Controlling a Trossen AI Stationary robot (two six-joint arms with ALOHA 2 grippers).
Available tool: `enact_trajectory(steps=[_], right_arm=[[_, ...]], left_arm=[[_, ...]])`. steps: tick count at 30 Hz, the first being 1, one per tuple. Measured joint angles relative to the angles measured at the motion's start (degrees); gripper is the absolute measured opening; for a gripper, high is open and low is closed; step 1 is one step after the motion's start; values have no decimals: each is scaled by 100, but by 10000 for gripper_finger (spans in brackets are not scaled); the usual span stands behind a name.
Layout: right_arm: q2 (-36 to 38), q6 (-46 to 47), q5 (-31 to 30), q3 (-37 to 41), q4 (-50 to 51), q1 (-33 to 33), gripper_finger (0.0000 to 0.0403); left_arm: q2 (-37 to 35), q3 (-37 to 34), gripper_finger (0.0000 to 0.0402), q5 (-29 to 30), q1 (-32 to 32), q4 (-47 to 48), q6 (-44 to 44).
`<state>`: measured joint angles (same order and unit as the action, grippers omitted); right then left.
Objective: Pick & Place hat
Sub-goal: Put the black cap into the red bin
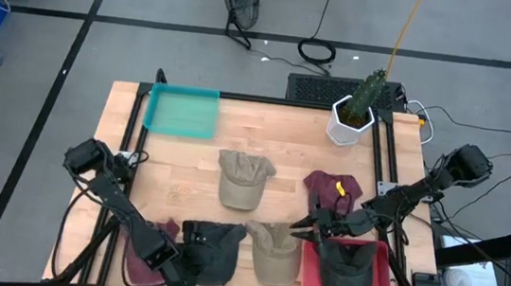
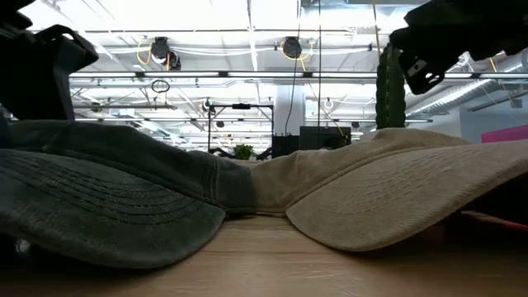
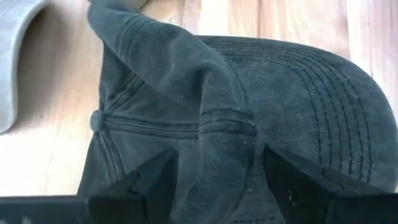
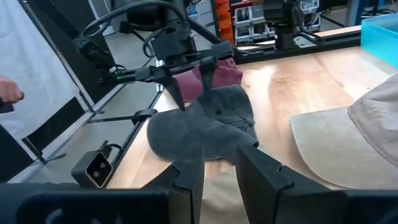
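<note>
The near edge of the light wooden table (image 1: 275, 136) is lying crowded: a maroon cloth cap (image 1: 140, 262), a dark grey denim cap (image 1: 209, 250), a tan cotton cap (image 1: 274, 252) and a red flat tray (image 1: 382, 282) carrying another dark grey cap (image 1: 347, 270) are sitting almost side by side, leaving hardly any gap between them. The left gripper (image 1: 178, 266) is standing over the dark grey denim cap with fingers apart, and the right gripper (image 1: 313, 227) is hanging open just beside the tray. Bare wood is running open between the teal plastic tray (image 1: 182, 112), an olive cap (image 1: 243, 179) mid-table, and a white pot with a green cactus (image 1: 352, 120), with a second maroon cap (image 1: 334, 188) blocking the right-hand lane
</note>
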<state>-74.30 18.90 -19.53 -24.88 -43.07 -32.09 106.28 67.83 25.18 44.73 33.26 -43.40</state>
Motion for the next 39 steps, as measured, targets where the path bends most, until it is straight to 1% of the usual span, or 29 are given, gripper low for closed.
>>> enact_trajectory(steps=[2,5,7,12,13,15,17,21,24,26,28,30,33,35,39], right_arm=[[0,52,-2,0,0,-79,77],[0,143,-2,0,0,-216,77],[0,146,-28,0,0,-325,77],[0,41,-431,0,0,-604,77],[0,-1,-467,0,0,-637,77],[0,-25,-476,0,0,-667,77],[0,-26,-495,0,-4,-662,77],[0,-310,-780,0,-200,-647,77],[0,-887,-721,2,-836,-649,77],[2,-1207,-572,2,-1262,-649,77],[0,-1500,-383,2,-1633,-649,77],[4,-1687,-273,2,-1882,-649,77],[0,-1953,-286,-46,-1877,-649,77],[0,-2266,-293,-210,-1749,-647,77],[0,-2730,-292,-736,-1163,-546,77]], left_arm=[[31,0,232,165,20,4,-92],[35,0,194,207,35,-59,-68],[37,0,151,174,35,-55,-68],[30,0,26,9,0,-29,-18],[4,-2,15,-7,-17,-17,10],[-60,-2,15,13,-70,-9,102],[-140,-7,19,101,-155,-9,388],[-413,-11,7,368,-400,-201,1000],[-630,-11,12,307,-561,-553,1452],[-798,-11,14,135,-636,-844,1745],[-984,-11,9,-7,-674,-1012,1950],[-1173,-11,6,-6,-682,-1162,2080],[-1386,-7,11,109,-752,-1481,2289],[-1452,-7,12,182,-840,-1664,2504],[-1452,-7,6,108,-1106,-1942,2915]])
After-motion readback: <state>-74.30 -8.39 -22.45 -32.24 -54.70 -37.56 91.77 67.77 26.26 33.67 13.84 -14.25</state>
